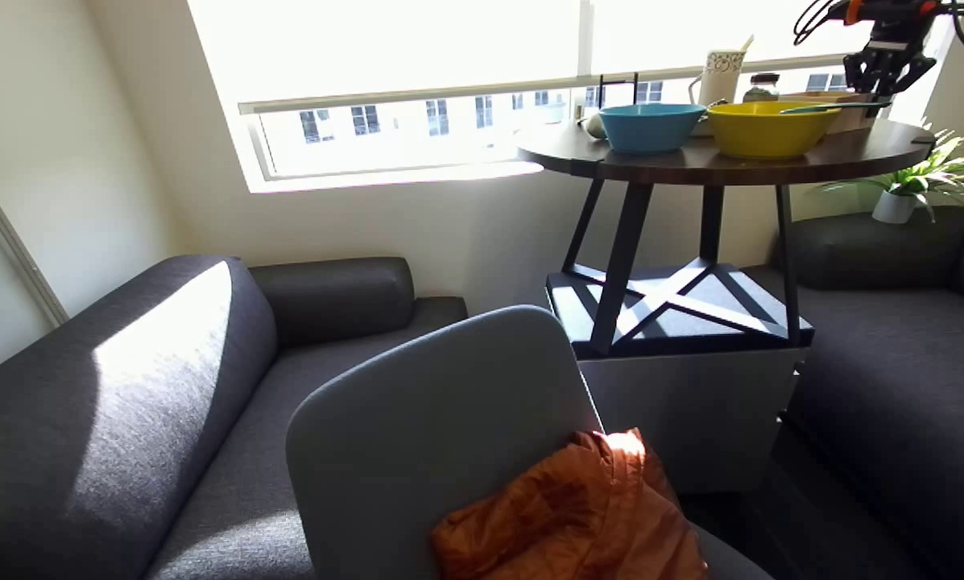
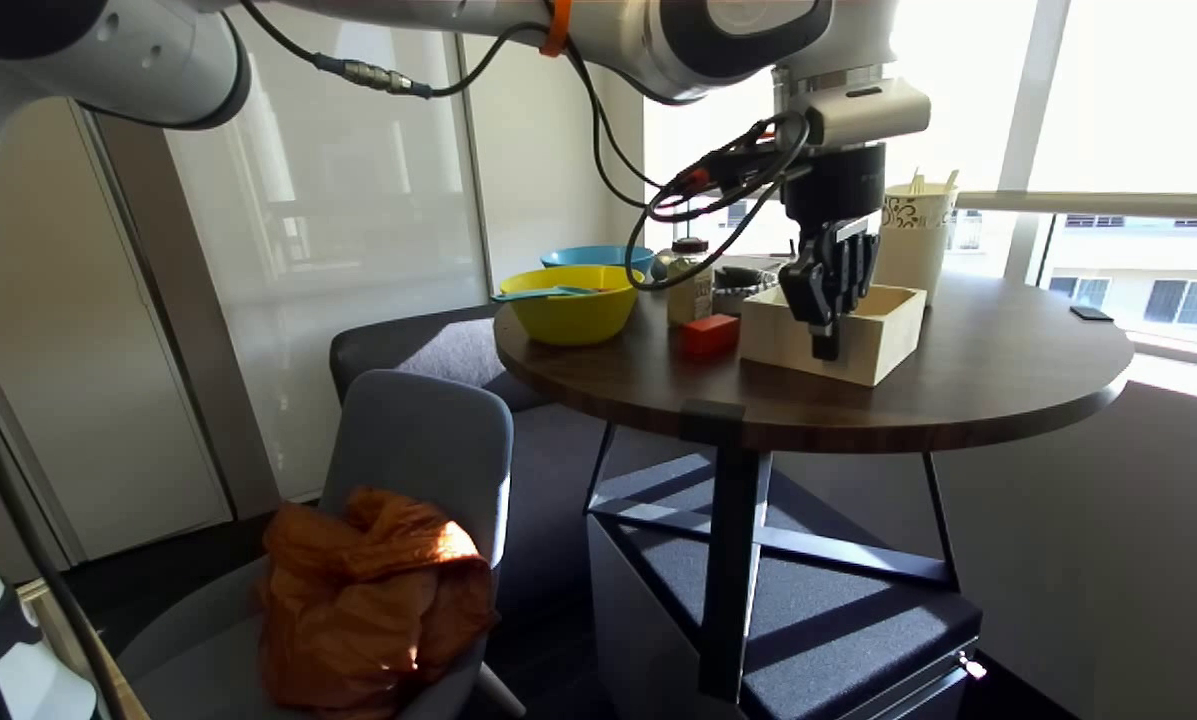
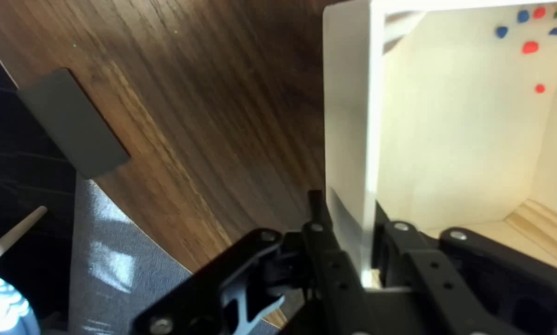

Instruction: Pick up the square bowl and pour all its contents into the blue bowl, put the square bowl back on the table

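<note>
The square bowl (image 2: pixel 783 332) sits on the table (image 2: pixel 998 375) before me, one wall pinched in the gripper (image 3: pixel 349 209). I'd guess it light, stiff, hardly slippery; that thin, straight wall suits a firm hold, though off-centre it may pivot.

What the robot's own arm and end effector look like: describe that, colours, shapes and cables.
The arm is pale grey-white and rounded, with dark joint covers and an orange band. Black cables run along it, one with a silvery connector. The end effector is black, with jointed fingers and silvery screws.
</note>
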Controlling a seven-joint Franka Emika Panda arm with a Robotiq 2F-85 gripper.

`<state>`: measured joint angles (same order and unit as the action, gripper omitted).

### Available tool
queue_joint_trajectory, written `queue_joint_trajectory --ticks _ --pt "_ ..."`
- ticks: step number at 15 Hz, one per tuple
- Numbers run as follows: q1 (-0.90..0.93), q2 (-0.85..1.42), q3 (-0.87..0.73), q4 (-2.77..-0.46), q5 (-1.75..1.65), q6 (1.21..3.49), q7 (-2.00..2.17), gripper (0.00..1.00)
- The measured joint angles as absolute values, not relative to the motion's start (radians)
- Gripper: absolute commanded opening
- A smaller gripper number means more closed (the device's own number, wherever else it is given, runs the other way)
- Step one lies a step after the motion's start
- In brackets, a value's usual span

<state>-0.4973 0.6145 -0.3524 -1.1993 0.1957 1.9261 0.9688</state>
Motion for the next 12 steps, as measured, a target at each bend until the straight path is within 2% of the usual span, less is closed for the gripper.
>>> queue_joint_trajectory --ticks 6,12 --pt "-0.493 0.585 -0.352 -1.200 0.206 1.906 0.956 0.02" --pt "-0.363 0.445 -0.400 -1.283 0.001 2.137 0.968 0.02"
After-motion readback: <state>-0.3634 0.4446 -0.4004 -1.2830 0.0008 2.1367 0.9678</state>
